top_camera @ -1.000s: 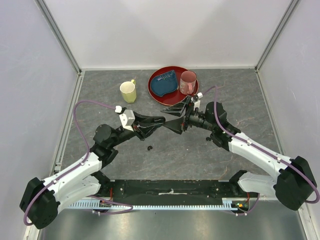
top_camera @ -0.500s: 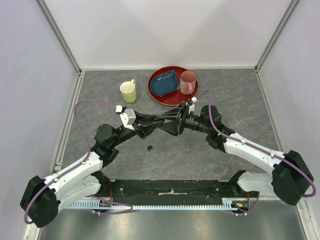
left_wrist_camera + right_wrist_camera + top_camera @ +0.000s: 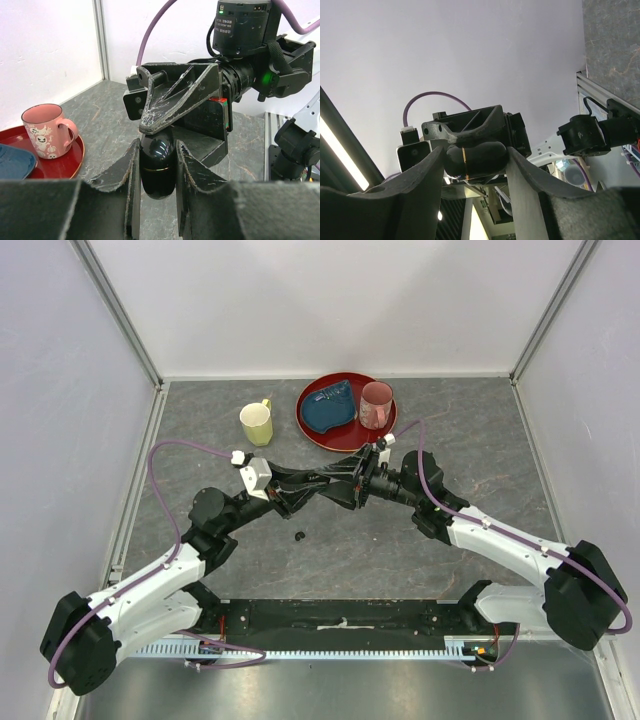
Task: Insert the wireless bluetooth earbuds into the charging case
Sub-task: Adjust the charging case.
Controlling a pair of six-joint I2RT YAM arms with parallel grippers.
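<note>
The black oval charging case (image 3: 156,165) is off the worktop (image 3: 480,440), held in the air between the two arms at the middle of the scene. The left jaws pinch its lower half from both sides. The right jaws, turned crosswise to them, sit against its other end, and in the right wrist view the case fills the gap between them, so they appear to be gripping it too. A thin gold seam runs round the case with no gap showing, so the lid looks shut.

One tiny black earbud (image 3: 299,536) lies loose on the worktop, near the arms and well apart from the case. I cannot find any other earbuds in these views. Nothing shows an earbud seated yet, so the task looks early: the case has to be opened and the earbuds picked up and placed inside. The yellow mug (image 3: 257,423) and the red tray (image 3: 60,167) with its pink mug (image 3: 45,131) stand aside, untouched.
</note>
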